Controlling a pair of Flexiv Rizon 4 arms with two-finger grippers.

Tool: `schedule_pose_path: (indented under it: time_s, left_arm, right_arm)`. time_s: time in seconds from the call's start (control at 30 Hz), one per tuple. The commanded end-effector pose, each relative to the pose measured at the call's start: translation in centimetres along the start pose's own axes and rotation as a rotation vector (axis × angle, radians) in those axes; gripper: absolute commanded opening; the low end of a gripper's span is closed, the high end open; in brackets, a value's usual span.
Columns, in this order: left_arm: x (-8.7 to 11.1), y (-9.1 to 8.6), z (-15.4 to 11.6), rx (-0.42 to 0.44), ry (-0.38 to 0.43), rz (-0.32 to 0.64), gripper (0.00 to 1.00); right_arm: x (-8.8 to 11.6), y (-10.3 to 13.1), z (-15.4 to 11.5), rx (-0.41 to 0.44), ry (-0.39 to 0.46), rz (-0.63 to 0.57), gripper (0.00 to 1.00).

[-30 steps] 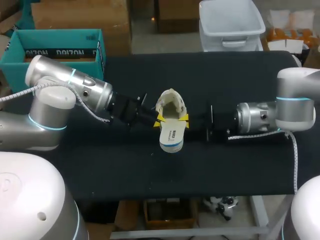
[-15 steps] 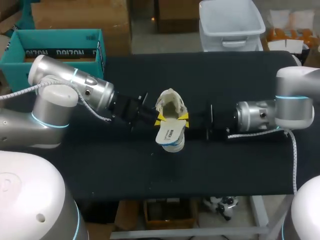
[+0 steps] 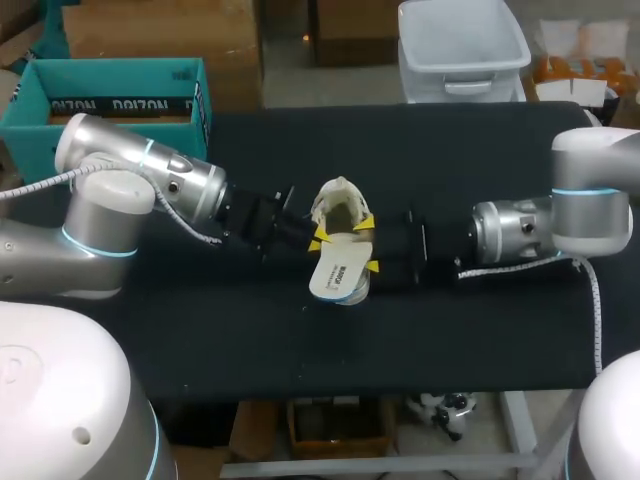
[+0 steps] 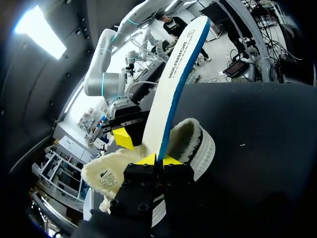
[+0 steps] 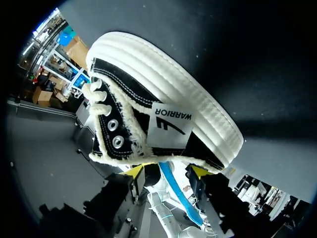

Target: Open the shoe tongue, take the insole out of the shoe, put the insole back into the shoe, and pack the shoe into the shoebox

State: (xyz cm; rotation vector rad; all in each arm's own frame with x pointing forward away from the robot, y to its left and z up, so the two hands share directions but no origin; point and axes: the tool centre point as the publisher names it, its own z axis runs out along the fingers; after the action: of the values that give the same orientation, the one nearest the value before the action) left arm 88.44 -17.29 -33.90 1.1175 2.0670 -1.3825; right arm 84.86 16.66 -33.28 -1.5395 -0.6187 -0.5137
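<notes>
so the shoe sits about mid-table, roughly halfway between the far and near edges, toe towards the far edge. Its fleecy tongue is flopped open. The insole is partly out: one end is down in the opening, the rest slants up and out over the heel towards the near edge.

The left gripper comes in from the left edge and has its fingers pinched nearly together on the insole's edge. You can see it best in the left wrist view, where the two yellow tips of that gripper sit tight on either side of the insole just above the shoe. The insole stands right up in front of that camera and blocks a good strip of what's beyond it.

The right gripper comes from the right edge, with its fingers spread wide, one tip by the shoe's collar and one out beside the insole. It isn't gripping anything as far as I can see. In its own view the right gripper has the insole's blue edge loose in the gap, and the shoe fills most of what's ahead, eyelets and all.

The two grippers crowd the shoe from both sides, so its flanks are mostly hidden from above. The teal shoebox sits open by the table's far left corner, well apart from the shoe, behind the left arm
</notes>
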Motion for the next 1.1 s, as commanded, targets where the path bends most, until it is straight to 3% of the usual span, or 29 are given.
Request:
schedule_pose_path:
  time_s: [0.03,0.07,0.13,0.17,0.43,0.47,0.5,0.53,0.6,0.77,0.83,0.87,0.9,0.93,1.1]
  left_arm:
    - [0.2,0.0,0.1,0.002,-0.007,0.001,0.00]
    - [0.2,0.0,0.1,0.002,-0.007,0.001,0.00]
    - [0.2,-0.1,0.2,0.004,-0.007,0.000,0.00]
    - [0.3,-0.1,0.4,0.006,-0.004,-0.001,0.00]
    - [0.3,-0.2,-0.1,0.007,-0.010,0.000,0.00]
    - [0.4,-0.3,-0.2,0.011,-0.010,0.002,0.05]
    - [0.4,-0.5,-0.2,0.014,-0.010,0.006,0.29]
    - [0.5,-0.6,-0.2,0.017,-0.010,0.010,0.35]
    - [0.6,-1.1,-0.3,0.030,-0.015,0.019,0.40]
    - [0.5,-1.8,-0.1,0.061,-0.022,0.037,0.38]
    - [0.5,-2.0,0.1,0.062,-0.020,0.042,0.27]
    - [0.4,-2.0,0.2,0.062,-0.019,0.042,0.27]
    - [0.4,-1.9,0.4,0.053,-0.012,0.049,0.08]
    - [0.4,-1.9,0.5,0.051,-0.010,0.051,0.00]
    - [0.2,-0.9,1.0,0.039,0.001,0.042,0.00]
  right_arm:
    - [-0.4,-1.3,-0.2,-0.047,0.013,-0.011,0.45]
    - [-0.4,-1.4,-0.2,-0.045,0.014,-0.014,0.44]
    - [-0.4,-1.3,-0.2,-0.026,0.020,-0.025,0.32]
    - [-0.6,-1.2,0.0,-0.022,0.017,-0.025,0.00]
    - [-0.6,-0.9,0.4,-0.015,0.004,-0.022,0.00]
    - [-0.6,-0.8,0.4,-0.014,0.003,-0.022,0.00]
    - [-0.6,-0.7,0.5,-0.013,0.003,-0.022,0.00]
    - [-0.6,-0.6,0.6,-0.012,0.002,-0.021,0.00]
    - [-0.6,-0.6,0.7,-0.011,0.000,-0.020,0.00]
    - [-0.5,-0.5,0.7,-0.019,-0.005,-0.021,0.00]
    - [-0.5,-0.5,0.8,-0.022,-0.008,-0.021,0.00]
    - [-0.5,-0.5,0.8,-0.023,-0.009,-0.021,0.00]
    - [-0.5,-0.5,0.9,-0.028,-0.015,-0.020,0.00]
    - [-0.5,-0.4,0.9,-0.033,-0.018,-0.019,0.00]
    - [-0.2,0.4,0.9,-0.040,-0.026,-0.013,0.00]
